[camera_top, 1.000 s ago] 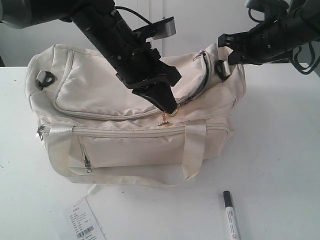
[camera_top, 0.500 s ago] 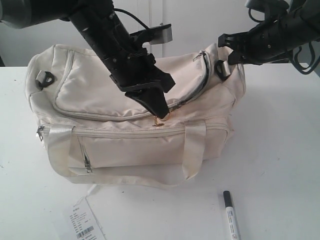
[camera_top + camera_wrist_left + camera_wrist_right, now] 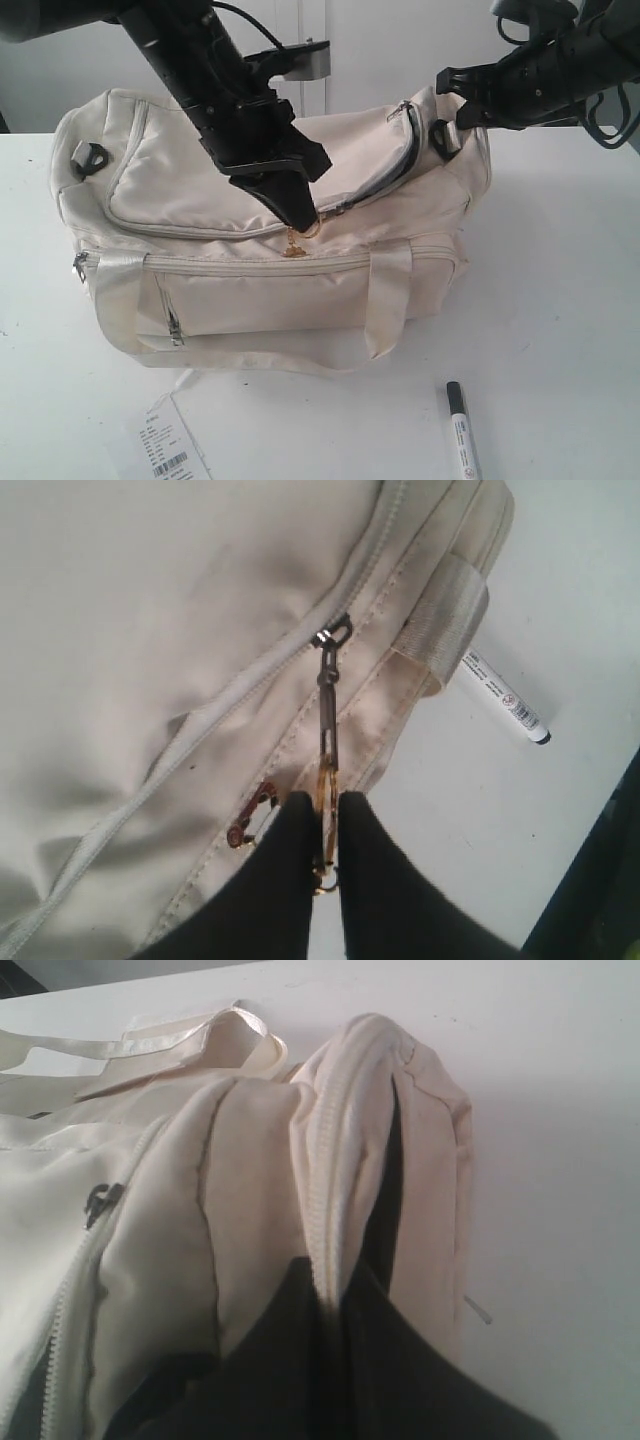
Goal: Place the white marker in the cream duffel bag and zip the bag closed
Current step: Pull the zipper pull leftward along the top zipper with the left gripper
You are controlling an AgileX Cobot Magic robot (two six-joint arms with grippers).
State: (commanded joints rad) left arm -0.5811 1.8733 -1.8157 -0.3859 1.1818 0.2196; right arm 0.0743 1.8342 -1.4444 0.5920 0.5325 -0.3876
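Observation:
The cream duffel bag (image 3: 250,270) lies on the white table, its top zipper partly open toward the right end, showing dark lining. My left gripper (image 3: 297,222) is shut on the brass zipper pull (image 3: 326,742), whose slider (image 3: 333,632) sits on the top zipper track. My right gripper (image 3: 447,98) is shut on a fold of the bag's fabric (image 3: 345,1150) at the right end (image 3: 450,130). The white marker (image 3: 461,428) with its black cap lies on the table in front of the bag; the marker (image 3: 503,696) also shows in the left wrist view.
A barcode paper tag (image 3: 172,446) lies on the table at the front left. The strap handles (image 3: 385,300) hang down the bag's front. A black end clip (image 3: 88,158) sits at the bag's left end. A second reddish zipper pull (image 3: 250,818) lies beside my left fingers.
My left gripper has moved left along the bag's top with the zipper pull in it, and the open stretch of zipper behind it has lengthened. The right arm has not moved.

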